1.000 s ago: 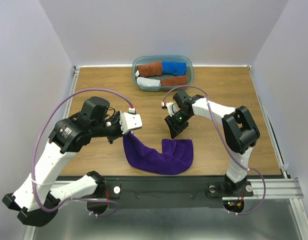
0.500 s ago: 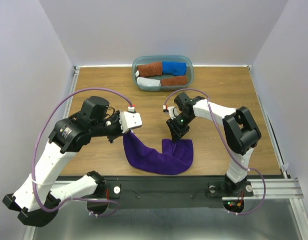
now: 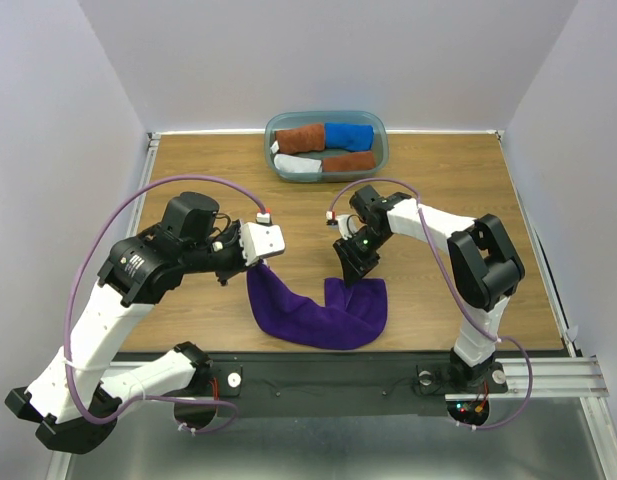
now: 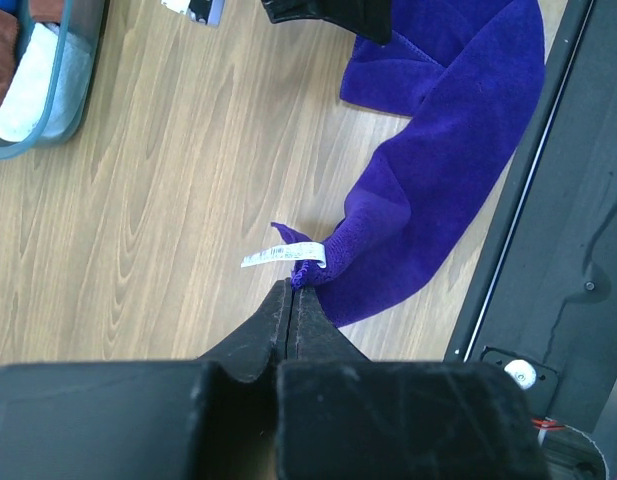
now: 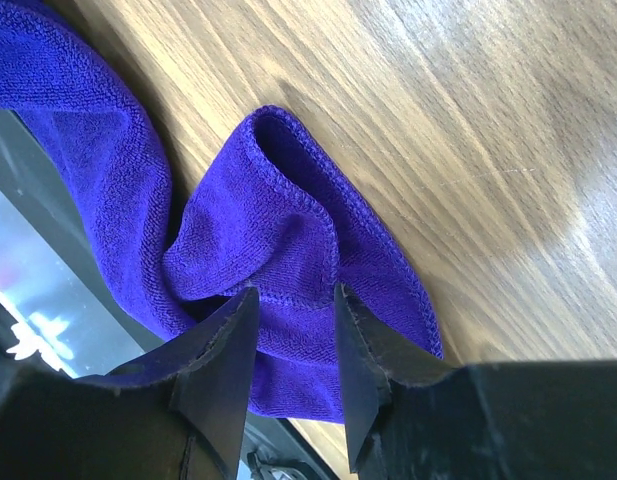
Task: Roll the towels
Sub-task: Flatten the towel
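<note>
Wooden table (image 3: 188, 170): purple towel (image 3: 318, 310) slumped at near edge, hem reaching black rail (image 3: 338, 365). Left gripper (image 4: 291, 290) pinched tight on corner by white tag (image 4: 283, 256). Right gripper (image 5: 288, 330) jaws apart, straddling folded right-hand edge. Bare wood beyond, up to tub (image 3: 378, 135) at far edge.

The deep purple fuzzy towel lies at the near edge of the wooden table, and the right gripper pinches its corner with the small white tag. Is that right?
No: it is the left gripper that pinches the corner with the small white tag, as the left wrist view shows. The deep purple fuzzy towel does lie at the near edge of the wooden table.
</note>
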Available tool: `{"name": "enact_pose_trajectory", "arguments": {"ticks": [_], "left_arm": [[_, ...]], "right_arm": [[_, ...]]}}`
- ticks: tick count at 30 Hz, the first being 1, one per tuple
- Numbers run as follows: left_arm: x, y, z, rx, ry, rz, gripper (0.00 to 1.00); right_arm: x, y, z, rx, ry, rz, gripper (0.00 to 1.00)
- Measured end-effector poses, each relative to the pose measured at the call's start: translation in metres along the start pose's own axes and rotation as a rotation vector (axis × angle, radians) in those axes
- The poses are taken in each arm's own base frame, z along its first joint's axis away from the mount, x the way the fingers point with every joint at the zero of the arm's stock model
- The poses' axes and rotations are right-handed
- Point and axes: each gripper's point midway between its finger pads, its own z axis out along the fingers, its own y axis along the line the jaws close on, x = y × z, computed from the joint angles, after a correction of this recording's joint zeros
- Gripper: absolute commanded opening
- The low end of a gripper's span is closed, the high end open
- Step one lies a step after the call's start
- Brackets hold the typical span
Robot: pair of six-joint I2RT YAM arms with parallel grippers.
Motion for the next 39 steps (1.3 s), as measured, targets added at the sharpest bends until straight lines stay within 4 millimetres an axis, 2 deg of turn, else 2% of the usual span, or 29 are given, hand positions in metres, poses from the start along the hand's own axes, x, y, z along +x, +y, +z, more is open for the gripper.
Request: {"name": "enact_pose_trajectory", "arguments": {"ticks": [14, 17, 18, 26, 29, 35, 37, 39], "left_arm": [[0.004, -0.001, 0.005, 0.006, 0.007, -0.006, 0.0], [0.004, 0.0, 0.005, 0.004, 0.005, -0.007, 0.0], [0.004, 0.0, 0.005, 0.004, 0.004, -0.007, 0.0], [0.006, 0.0, 0.007, 0.008, 0.006, -0.015, 0.0], [0.006, -0.001, 0.007, 0.011, 0.005, -0.017, 0.0], [0.005, -0.002, 0.008, 0.015, 0.0, -0.021, 0.0], [0.007, -0.003, 0.01, 0.016, 0.003, -0.028, 0.0], [0.01, -0.001, 0.012, 0.009, 0.011, -0.044, 0.0]], "right_arm": [[0.004, -0.009, 0.001, 0.048, 0.02, 0.009, 0.41], [0.005, -0.012, 0.002, 0.059, 0.024, 0.011, 0.32], [0.005, -0.012, 0.002, 0.059, 0.026, 0.014, 0.32], [0.004, 0.002, 0.005, -0.028, 0.023, 0.021, 0.33], [0.008, 0.004, 0.011, -0.065, 0.044, 0.037, 0.01], [0.011, 0.004, 0.009, -0.08, 0.06, 0.063, 0.01], [0.007, 0.002, 0.001, -0.084, 0.036, 0.075, 0.01], [-0.006, -0.006, -0.023, -0.095, -0.038, 0.108, 0.0]]}}
